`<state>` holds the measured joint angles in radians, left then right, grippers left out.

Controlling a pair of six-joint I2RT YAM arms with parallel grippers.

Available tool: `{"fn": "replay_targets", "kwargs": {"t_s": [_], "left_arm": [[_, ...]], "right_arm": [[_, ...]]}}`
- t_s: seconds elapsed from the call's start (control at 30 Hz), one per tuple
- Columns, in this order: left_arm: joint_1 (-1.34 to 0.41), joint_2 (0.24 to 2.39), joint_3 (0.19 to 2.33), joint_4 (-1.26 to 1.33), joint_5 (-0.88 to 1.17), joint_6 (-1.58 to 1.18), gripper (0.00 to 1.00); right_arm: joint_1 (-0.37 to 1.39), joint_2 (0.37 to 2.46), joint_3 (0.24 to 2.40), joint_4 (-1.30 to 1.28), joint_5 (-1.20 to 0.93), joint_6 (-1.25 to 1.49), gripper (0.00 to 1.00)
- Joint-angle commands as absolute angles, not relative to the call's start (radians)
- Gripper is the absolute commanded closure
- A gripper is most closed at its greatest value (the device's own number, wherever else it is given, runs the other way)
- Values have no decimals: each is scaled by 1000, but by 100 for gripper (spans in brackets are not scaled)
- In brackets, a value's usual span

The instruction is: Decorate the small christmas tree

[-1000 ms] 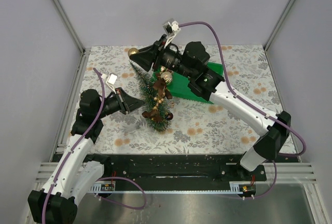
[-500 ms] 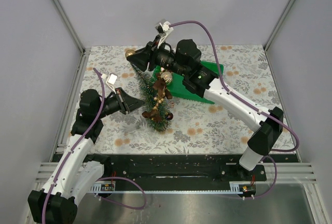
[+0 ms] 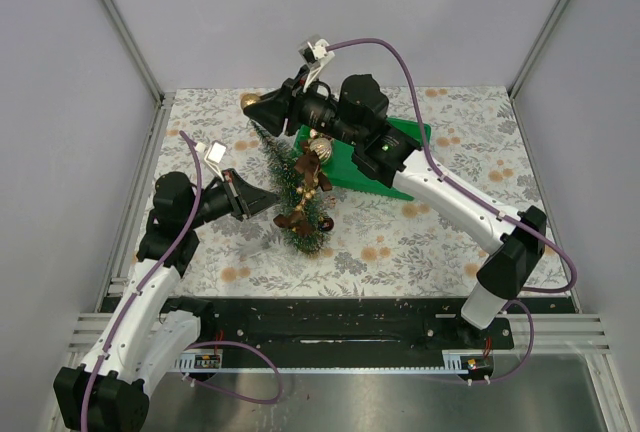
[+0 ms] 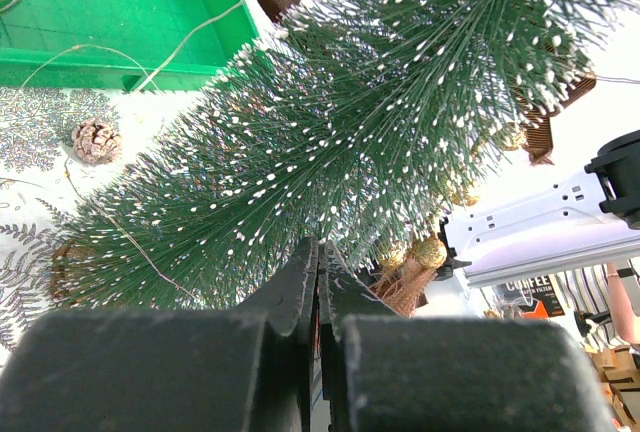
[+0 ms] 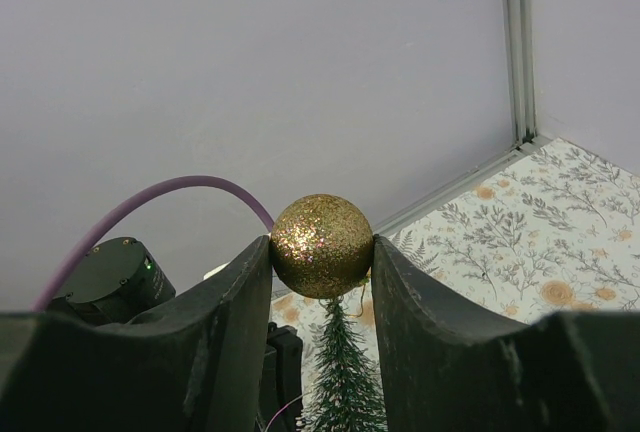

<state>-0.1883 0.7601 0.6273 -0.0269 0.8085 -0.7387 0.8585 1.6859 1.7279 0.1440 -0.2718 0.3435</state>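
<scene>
small christmas tree (image 3: 298,192): stood near the centre of the tabletop (image 3: 440,242); in the overhead view its long axis ran from the base at 5 o'clock to the tip at 11 o'clock.
right hand (image 3: 258,105): half-wide, clamped on a gold glitter ball (image 5: 322,245).
left hand (image 3: 270,199): fingers pressed together, tips in the lower bristles on the tree's 9 o'clock side; a pinch on a branch could not be confirmed.
green tray (image 3: 400,177): at 2 o'clock from the tree.
key relation: tree tip lay just below the ball, at 5 o'clock from the right hand, which was the nearer hand to the tip.
next move (judged): a short lowering along the tree's axis.
</scene>
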Motion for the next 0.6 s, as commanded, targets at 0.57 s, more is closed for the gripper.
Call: {"fn": "replay_targets", "kwargs": {"t_s": [0.57], "left_arm": [[-184, 742, 603, 40, 822, -762, 100]], "right_arm": [[876, 1546, 1626, 256, -284, 333, 87]]}}
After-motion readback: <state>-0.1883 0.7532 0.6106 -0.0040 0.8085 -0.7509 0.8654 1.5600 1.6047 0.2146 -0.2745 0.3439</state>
